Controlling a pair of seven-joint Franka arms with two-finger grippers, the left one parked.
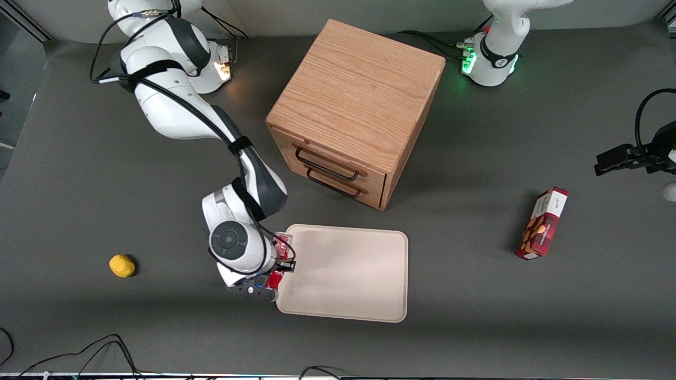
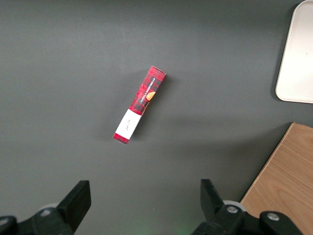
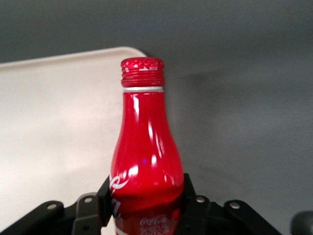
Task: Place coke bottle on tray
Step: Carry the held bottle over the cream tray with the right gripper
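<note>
From the front, the tray (image 1: 348, 274) is lying flat on the dark table (image 1: 79, 174), just in front of the wooden drawer cabinet (image 1: 354, 113), with a strip of bare table between them. Bare table is running along the tray's edge nearest the camera, and a wide stretch is separating it from the red snack box (image 1: 543, 224), which is lying toward the parked arm's end. A small yellow object (image 1: 122, 265) is sitting well apart toward the working arm's end. The working arm is reaching down from its base, its wrist bending over the tray's edge at that same end. The gripper (image 1: 278, 264) is hanging right at that rim, mostly hidden under the wrist, and slivers of the red coke bottle (image 1: 282, 246) are showing beside it.

In the left wrist view, the snack box (image 2: 140, 105) is lying alone on open table, with a corner of the tray (image 2: 297, 63) and a corner of the cabinet (image 2: 283, 181) both well clear of it.

In the right wrist view, the gripper (image 3: 146, 208) is clamping its two fingers (image 3: 195, 205) against the lower body of the coke bottle (image 3: 145, 152), which is standing out straight between them. The bottle's cap is lining up with a rounded corner of the tray (image 3: 54, 112), with plain table (image 3: 244, 98) beside it.
</note>
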